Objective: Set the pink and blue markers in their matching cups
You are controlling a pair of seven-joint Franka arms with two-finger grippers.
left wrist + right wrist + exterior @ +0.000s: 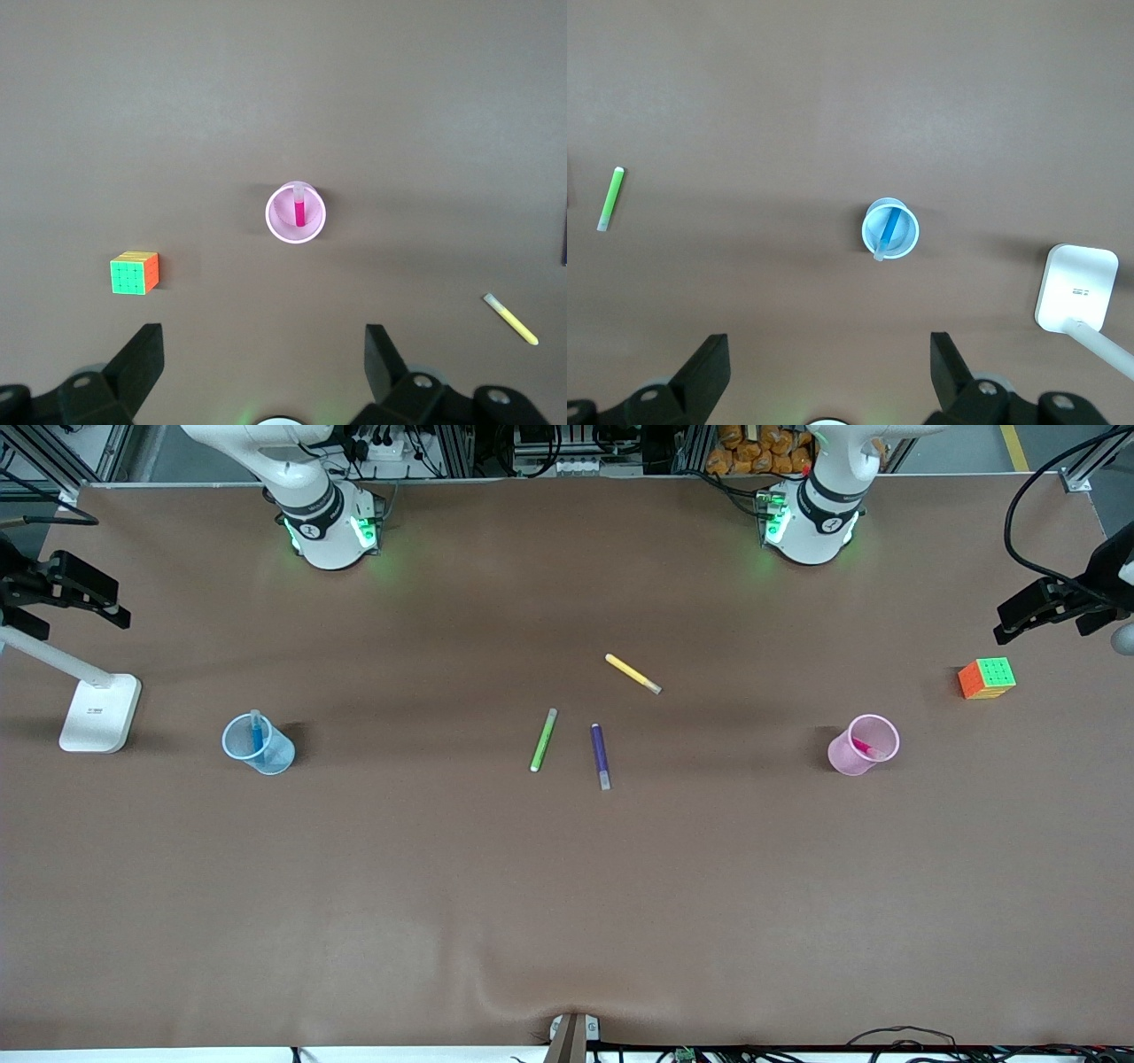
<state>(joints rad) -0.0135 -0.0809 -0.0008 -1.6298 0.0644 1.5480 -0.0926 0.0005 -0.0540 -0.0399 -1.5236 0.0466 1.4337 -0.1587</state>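
A: Start at the right arm's end of the desk. Where does the blue marker [257,732] lie from the right jaws [830,367]?

B: It stands in the blue cup [258,744], leaning on the rim with its long axis tilted and its pale end up. That cup sits near the desk's short edge at that end, beside the white lamp base [100,712]. In the right wrist view the jaws hang high over the desk, spread wide and holding nothing, with the cup out ahead of the gap between them.

A: And mid-desk?

B: Only the lime-green marker [543,740], the dark purple marker [601,755] and the yellow marker [633,673], lying flat and apart. None belongs to the task.

A: The left arm's end, then?

B: The pink marker [866,747] leans inside the pink cup [863,745] in the same tilted way. The colour cube [986,678] sits closer to that short edge. The left jaws [266,363] are also wide apart and empty, high over the desk, cup ahead of the gap.

A: So which arm is nearer to what?

B: Each arm has its own cup on its own side. As I judge it, both markers are already home, and neither arm needs to reach.
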